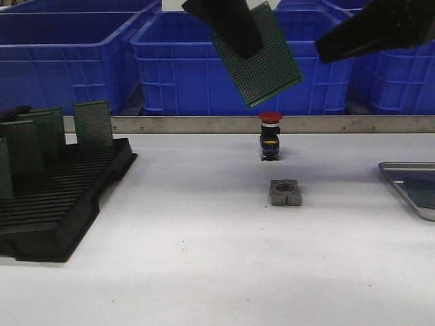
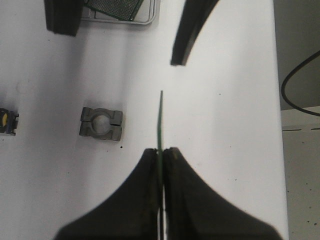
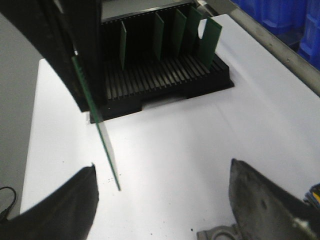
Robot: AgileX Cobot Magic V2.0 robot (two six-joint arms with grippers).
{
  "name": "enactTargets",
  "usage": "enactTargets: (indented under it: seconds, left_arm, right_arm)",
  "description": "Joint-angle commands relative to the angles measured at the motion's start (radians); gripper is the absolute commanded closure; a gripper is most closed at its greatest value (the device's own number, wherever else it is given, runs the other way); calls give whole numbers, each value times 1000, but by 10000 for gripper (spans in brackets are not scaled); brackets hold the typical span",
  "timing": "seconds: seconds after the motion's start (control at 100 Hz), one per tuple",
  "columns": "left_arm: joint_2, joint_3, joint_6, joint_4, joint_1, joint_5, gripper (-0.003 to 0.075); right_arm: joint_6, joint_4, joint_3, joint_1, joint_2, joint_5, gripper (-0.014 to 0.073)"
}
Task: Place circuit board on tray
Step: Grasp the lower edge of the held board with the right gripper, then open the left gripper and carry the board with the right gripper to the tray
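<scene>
My left hand grips 1 circuit board by its edge, raised above the bench for handover, my right hand spread, the tray at 3 o'clock.

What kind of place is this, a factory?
Probably an electronics workshop or test bench: stacked blue crates, a black rack of green circuit boards, and a red push button on the table.
</scene>
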Motion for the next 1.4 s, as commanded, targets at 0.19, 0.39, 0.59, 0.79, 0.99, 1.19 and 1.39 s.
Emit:
enactTargets:
  seconds: [0.19,0.39,0.59,0.79,0.99,1.19,1.39]
  left_arm:
    - [-57,-21,-10,-51,-7,32,738]
    - [-57,-21,-10,-51,-7,32,738]
    - [-57,-21,-10,-51,-7,32,738]
    - [-57,-21,-10,-51,-7,32,738]
    - [-57,-21,-12,-51,-7,32,738]
    - [-57,-21,-12,-51,-7,32,738]
    - [-57,-21,-12,-51,-7,32,738]
  right_arm:
    - [-14,62,-28,65,-43,112,34]
    - [-4,62,-28,107,-43,105,34]
    - [2,62,-28,133,-43,91,35]
    - [45,62,-28,133,-43,54,35]
    - [51,62,-28,133,-43,51,197]
    - [64,62,-28,133,-43,63,457]
    - [65,62,-28,133,-43,61,669]
